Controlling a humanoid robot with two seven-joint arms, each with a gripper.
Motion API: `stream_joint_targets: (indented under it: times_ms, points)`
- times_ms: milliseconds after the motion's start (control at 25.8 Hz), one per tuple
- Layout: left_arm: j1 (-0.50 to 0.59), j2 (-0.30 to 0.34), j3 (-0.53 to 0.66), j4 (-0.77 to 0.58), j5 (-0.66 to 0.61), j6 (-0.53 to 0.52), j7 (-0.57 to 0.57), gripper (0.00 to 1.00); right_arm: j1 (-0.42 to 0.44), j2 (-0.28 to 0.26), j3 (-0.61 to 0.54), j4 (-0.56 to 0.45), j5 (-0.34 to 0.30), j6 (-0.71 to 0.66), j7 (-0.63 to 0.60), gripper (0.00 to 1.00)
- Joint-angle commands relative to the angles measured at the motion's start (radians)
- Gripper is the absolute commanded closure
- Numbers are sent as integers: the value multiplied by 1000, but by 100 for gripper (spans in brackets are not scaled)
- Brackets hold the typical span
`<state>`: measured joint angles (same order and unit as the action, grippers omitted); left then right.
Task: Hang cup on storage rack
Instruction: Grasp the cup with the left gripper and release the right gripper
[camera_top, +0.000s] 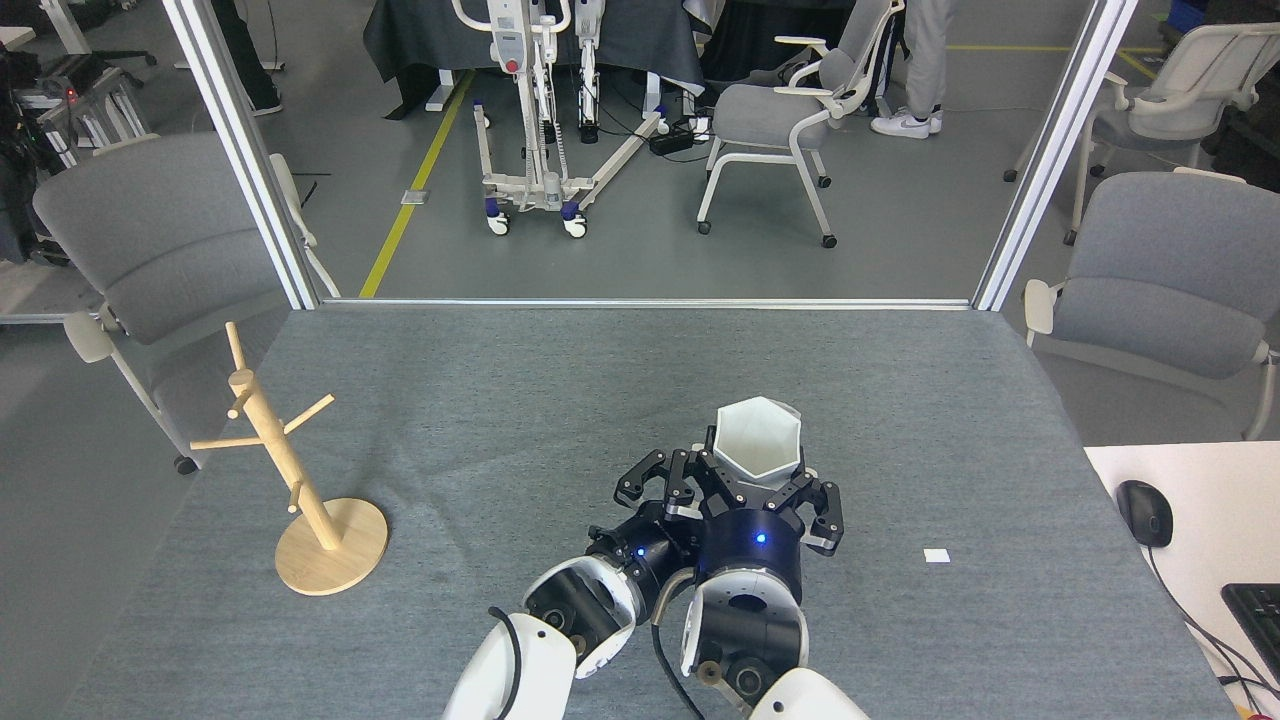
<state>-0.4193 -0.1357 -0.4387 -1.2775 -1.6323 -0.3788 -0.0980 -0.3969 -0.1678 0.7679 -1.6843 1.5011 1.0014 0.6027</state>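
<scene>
The white faceted cup (757, 448) is held upright above the middle of the grey table (520, 400), mouth facing me, with my right gripper (758, 487) shut on its lower body. My left gripper (663, 478) sits right beside it on the left, fingers spread open, with one fingertip close to the cup's left side; I cannot tell whether it touches. The wooden storage rack (283, 455) stands on its round base (345, 560) at the table's left, far from both grippers, and nothing hangs on its pegs.
A small white tag (936, 555) lies on the table right of my arms. A white desk with a mouse (1143, 512) and a keyboard (1257, 612) adjoins the right edge. Grey chairs (150, 250) flank the table, and metal posts (240, 150) rise at its far corners.
</scene>
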Motion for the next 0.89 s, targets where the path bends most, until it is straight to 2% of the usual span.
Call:
stream_joint_targets:
  times_ms: [0,116,155,233,272,310,349,466,543,582,621,660,699,854]
  points:
    - [-55,1,2,43,35,-11,-39,1,3,10,25,9,-1,2,2,78]
    - [-67,-2,3,66,38,-20,-57,2,4,13,34,18,-1,2,2,80]
    - [-67,-4,3,69,40,-20,-59,7,4,14,44,21,-1,2,2,80]
    - [-65,-2,0,69,46,-23,-72,34,9,25,53,29,-2,3,2,80]
    - [-62,1,0,67,46,-37,-83,54,10,27,53,31,-2,3,2,80]
    - [-59,1,2,64,48,-63,-89,87,10,28,53,32,-2,2,2,80]
    - [-56,1,6,66,51,-86,-95,100,10,31,53,34,-2,2,2,80]
    - [-56,1,15,67,66,-84,-95,100,12,40,54,41,-2,2,2,78]
    - [-62,1,18,67,66,-84,-95,100,10,40,54,55,-2,-3,2,69]
    - [-64,2,21,69,66,-84,-95,100,10,40,54,68,-2,-4,2,58]
    - [-65,2,29,69,66,-86,-95,100,9,40,54,83,-2,-4,0,31]
    - [-65,4,34,72,66,-86,-95,100,9,40,54,94,-1,-4,0,12]
    - [-65,4,37,75,66,-86,-97,100,9,40,54,101,-1,-6,-1,2]
    - [-67,5,38,83,66,-86,-97,100,4,42,51,103,-2,-23,-14,1]
